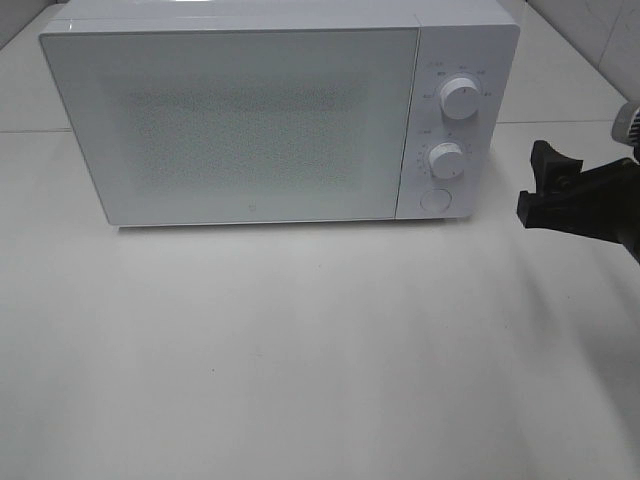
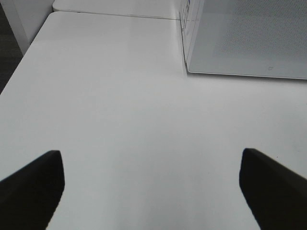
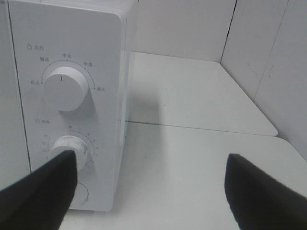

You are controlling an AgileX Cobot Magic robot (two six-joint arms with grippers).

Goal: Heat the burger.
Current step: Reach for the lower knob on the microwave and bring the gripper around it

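A boxy white microwave oven [image 1: 240,120] stands shut on the pale desk [image 1: 300,350], and its speckled door panel hides whether the burger, seen in no view, is inside. The right arm's black fingers [image 3: 268,191] hang spread and empty beside the controls, while the left arm's black fingers [image 2: 29,187] are likewise open over the desk. A grip closing off-centre on the small white timer knob [image 1: 446,160] could slip, or catch the white power knob [image 1: 459,99] above and set the wrong heat.

left hand [image 2: 151,191] open above table [image 2: 120,96], microwave [image 2: 244,38] near.
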